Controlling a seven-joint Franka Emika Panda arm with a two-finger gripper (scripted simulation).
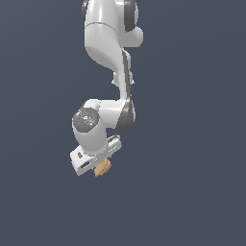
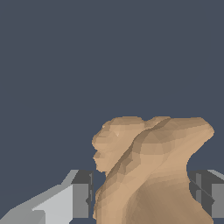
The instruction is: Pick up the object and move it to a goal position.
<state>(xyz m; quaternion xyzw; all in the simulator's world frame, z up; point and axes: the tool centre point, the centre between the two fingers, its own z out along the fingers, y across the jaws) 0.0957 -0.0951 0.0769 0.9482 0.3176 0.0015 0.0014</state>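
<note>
- We are seeing the small tan-brown blocky object [image 2: 153,175] with a curved, scooped face sitting directly between the two grey fingers [image 2: 81,199] of our white robot gripper [image 2: 144,197] in the wrist view.
- Its lumpy faceted body is filling nearly the whole gap between the pads; one finger is sitting just beside it with only a thin dark sliver showing, and the other is meeting its far flank.
- We are reading the fingers as open around this piece, not yet grasping it at its lower body, while its wider, scooped end is sticking out past the fingertips.
- In the exterior view, the same tan object [image 1: 102,167] is peeking out beneath the white gripper [image 1: 98,166], much smaller than the hand above it.
- The gripper is hanging tilted from the white jointed robot arm [image 1: 108,53], which is coming down from the top of the exterior view.
- The plain dark blue-grey background [image 1: 192,144] is surrounding the arm and object on all sides, and we cannot tell whether the object is touching any surface.
</note>
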